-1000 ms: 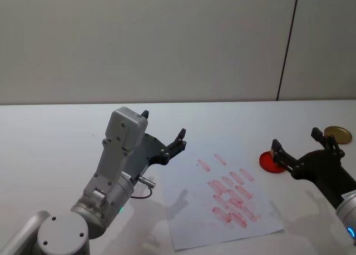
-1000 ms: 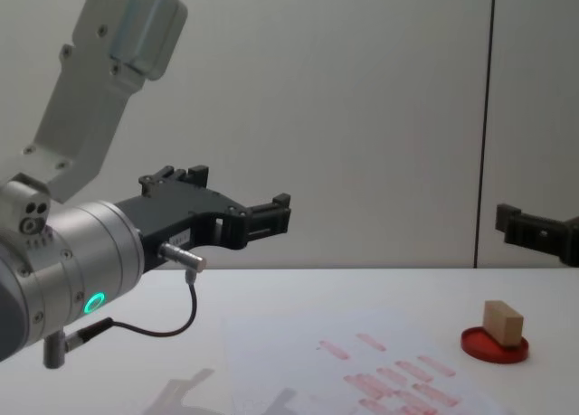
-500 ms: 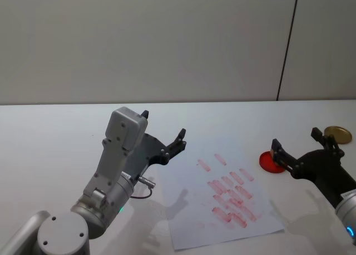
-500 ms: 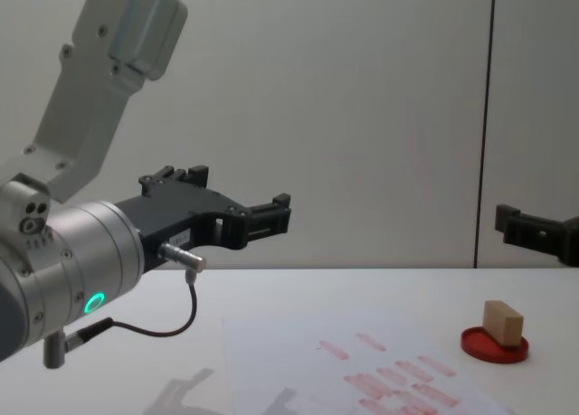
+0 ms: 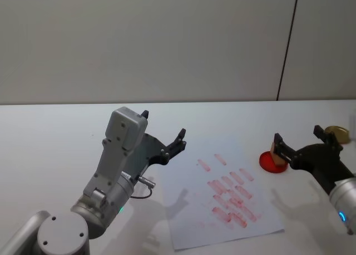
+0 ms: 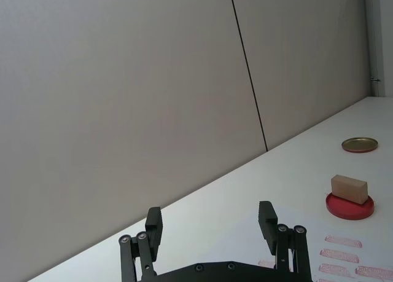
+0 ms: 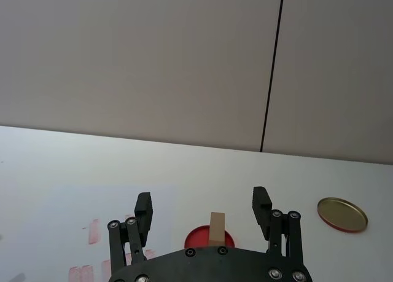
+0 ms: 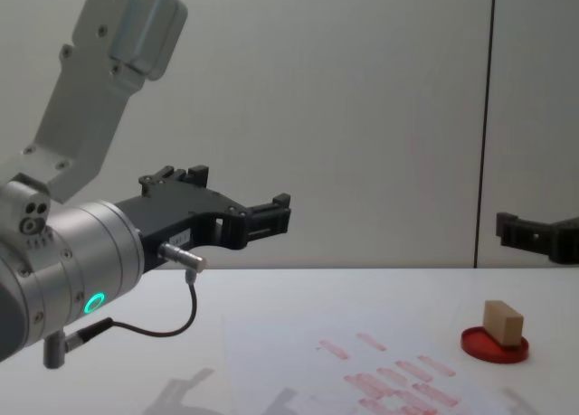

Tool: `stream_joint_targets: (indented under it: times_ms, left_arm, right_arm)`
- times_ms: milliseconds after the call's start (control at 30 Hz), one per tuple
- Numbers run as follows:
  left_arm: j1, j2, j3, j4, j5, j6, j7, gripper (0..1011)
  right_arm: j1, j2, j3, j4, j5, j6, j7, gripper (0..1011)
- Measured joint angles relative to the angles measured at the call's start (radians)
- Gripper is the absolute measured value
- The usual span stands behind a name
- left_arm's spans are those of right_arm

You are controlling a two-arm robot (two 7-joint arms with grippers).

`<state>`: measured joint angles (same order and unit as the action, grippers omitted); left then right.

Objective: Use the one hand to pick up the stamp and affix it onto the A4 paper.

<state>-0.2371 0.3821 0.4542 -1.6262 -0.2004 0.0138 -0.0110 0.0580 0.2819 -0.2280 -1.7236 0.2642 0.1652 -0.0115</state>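
Head view: stamp [image 5: 272,149] rests on the red pad [image 5: 272,163], likely to ink its face, just beyond the right edge of the paper [image 5: 192,221]. Right gripper [image 5: 297,139] hovers near it, fingers spread wide, empty, aligned to straddle it. Left gripper [image 5: 163,125], also spread and empty, is parked by the paper's left edge. The paper's near-left area is unmarked.

1. Stamp [image 8: 503,321] stands on red ink pad [image 8: 493,345]. Air above it is free.
2. R gripper [image 5: 297,135] hangs higher, at 3 o'clock of pad. Jaws spread wide, and the stamp lines up w/ the gap, room each side.
3. Gold lid [image 5: 337,133] at 2 o'clock of pad, well apart.
4. A4 paper [image 5: 192,213] lies flat at 8 o'clock of pad.
5. L gripper [image 5: 164,125] hovers at 10 o'clock of sheet, jaws apart, raised off table [image 5: 50,138].
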Motion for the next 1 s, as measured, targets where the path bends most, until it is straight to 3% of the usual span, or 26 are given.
stream_joint_targets:
  times_ms: [667,1000]
  left_arm:
    - [0.000,0.000,0.000,0.000,0.000,0.000,0.000,993]
    - [0.000,0.000,0.000,0.000,0.000,0.000,0.000,993]
  right_arm:
    - [0.162,-0.089,0.003,0.194,-0.006,0.152,-0.042,1001]
    - [0.227,-0.123,0.002,0.307,-0.001,0.186,-0.044,1001]
